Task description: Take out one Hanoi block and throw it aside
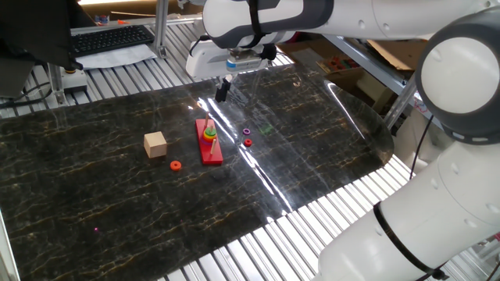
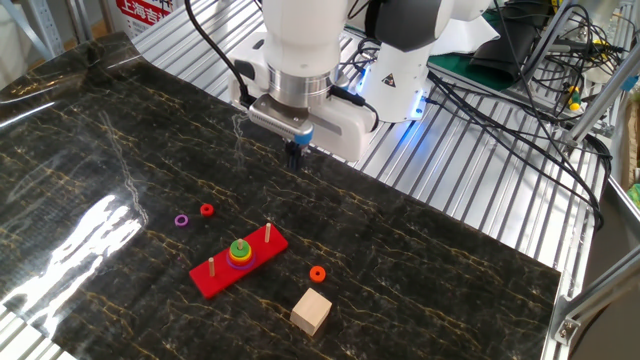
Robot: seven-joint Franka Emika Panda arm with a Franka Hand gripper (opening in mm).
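Four loose bits are sitting around the red base (image 2: 238, 264) from where I'm watching. Going left to right on the table (image 2: 90, 130): a purple ring (image 2: 181, 220), a red ring (image 2: 207, 210), then the Hanoi block (image 2: 239, 247), the green ring sitting on top of the stack on the middle peg. An orange-red ring (image 2: 317, 274) and wooden cube (image 2: 311, 311) are lying further right. The tool (image 2: 294, 153) is hanging above the table's far edge, well apart from the stack, looking pinched together and carrying nothing.

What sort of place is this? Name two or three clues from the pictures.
Probably a robotics lab or workshop. A white robot arm with a gripper works over a dark marble-patterned table framed in aluminium slats, with cables and a keyboard nearby.
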